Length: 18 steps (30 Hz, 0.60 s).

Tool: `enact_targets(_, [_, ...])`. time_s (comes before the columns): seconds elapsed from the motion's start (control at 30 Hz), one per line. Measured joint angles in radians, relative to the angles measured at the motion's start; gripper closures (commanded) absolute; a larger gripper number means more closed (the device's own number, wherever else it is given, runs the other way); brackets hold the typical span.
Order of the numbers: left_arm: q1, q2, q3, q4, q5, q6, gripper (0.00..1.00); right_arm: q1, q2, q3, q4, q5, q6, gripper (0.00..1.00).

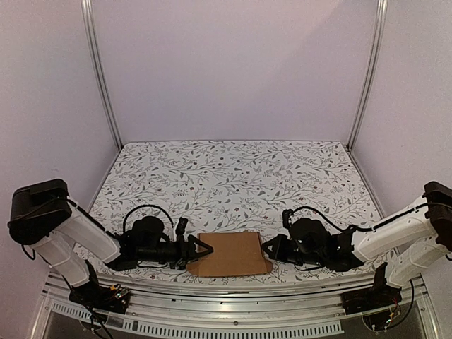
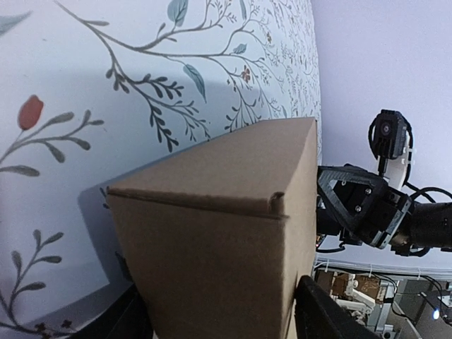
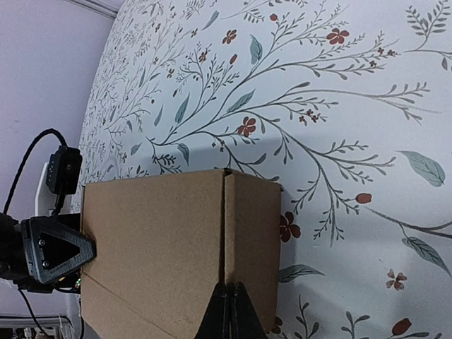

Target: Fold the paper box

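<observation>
The paper box point(image 1: 229, 254) is a brown cardboard box lying on the table close to the front edge, between my two arms. My left gripper point(image 1: 200, 250) is at its left end. In the left wrist view the box point(image 2: 212, 233) fills the gap between the two fingers point(image 2: 326, 316), which sit against its sides, and my left gripper point(image 2: 226, 314) is closing on it. My right gripper point(image 1: 271, 248) is shut, and its joined tips point(image 3: 228, 300) press on the seam at the right end of the box point(image 3: 155, 240).
A floral cloth point(image 1: 233, 176) covers the table, and white walls with metal posts point(image 1: 101, 78) enclose it on three sides. An aluminium rail point(image 1: 233, 300) runs along the front edge just below the box. Black cables point(image 1: 145, 210) loop over both wrists.
</observation>
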Motion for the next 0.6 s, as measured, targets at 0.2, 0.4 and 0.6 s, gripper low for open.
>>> enact_targets(0.2, [0.005, 0.015, -0.015, 0.058, 0.003, -0.027, 0.59, 0.0, -0.005, -0.004, -0.001, 0.0, 0.0, 1.0])
enact_targets(0.4, [0.011, 0.015, -0.023, 0.081, 0.012, -0.047, 0.72, 0.0, -0.016, -0.01, -0.002, 0.0, -0.003, 0.97])
enact_targets(0.6, [0.025, -0.05, -0.039, 0.05, 0.027, -0.044, 0.72, 0.002, -0.08, -0.032, -0.058, -0.009, -0.042, 0.75])
